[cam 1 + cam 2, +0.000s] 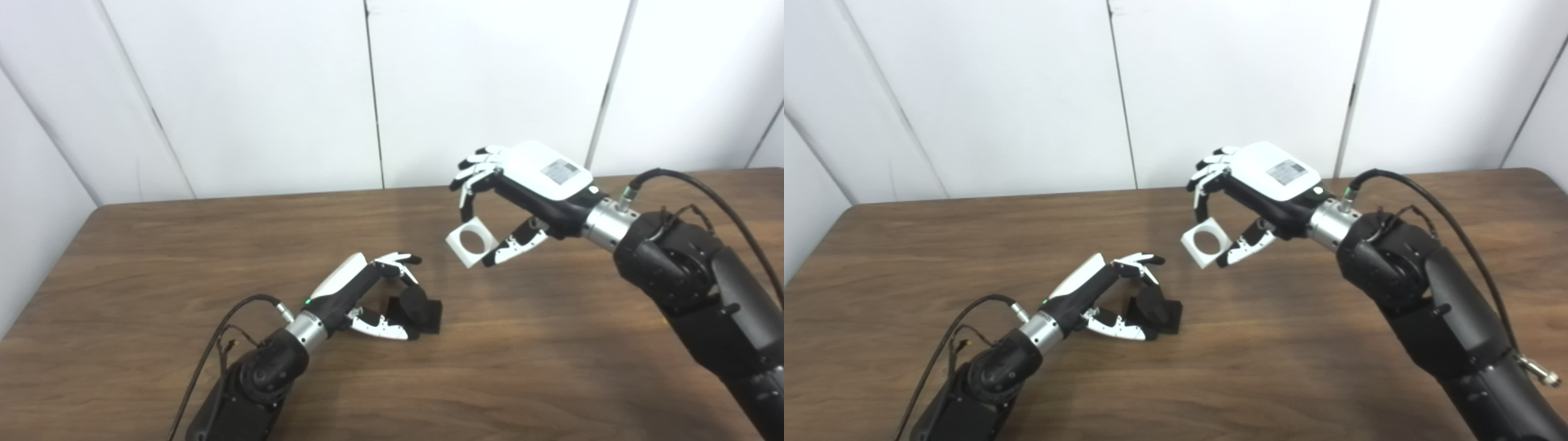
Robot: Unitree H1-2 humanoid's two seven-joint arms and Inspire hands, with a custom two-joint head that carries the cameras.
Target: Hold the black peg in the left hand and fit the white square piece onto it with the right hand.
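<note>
- White square piece [470, 244] sits in frame centre, well above the tabletop [153, 257], up and to the right of the black peg [419, 309]; the two are well apart, with open air between them.
- Its round hole faces roughly the camera and down-left, toward the peg.
- Black peg lies low at the tabletop, lower centre of frame. I cannot tell whether its base touches the wood, nor which way its long axis points.
- Right robot hand [520, 202]: pinching the white piece, fingers on its top edge, thumb at its lower right corner.
- Left robot hand [380, 294]: curled about the peg, thumb under and fingers over; the grip looks loose.
- Judgement: the right robot hand must travel down-left, hole lined up with the peg.
</note>
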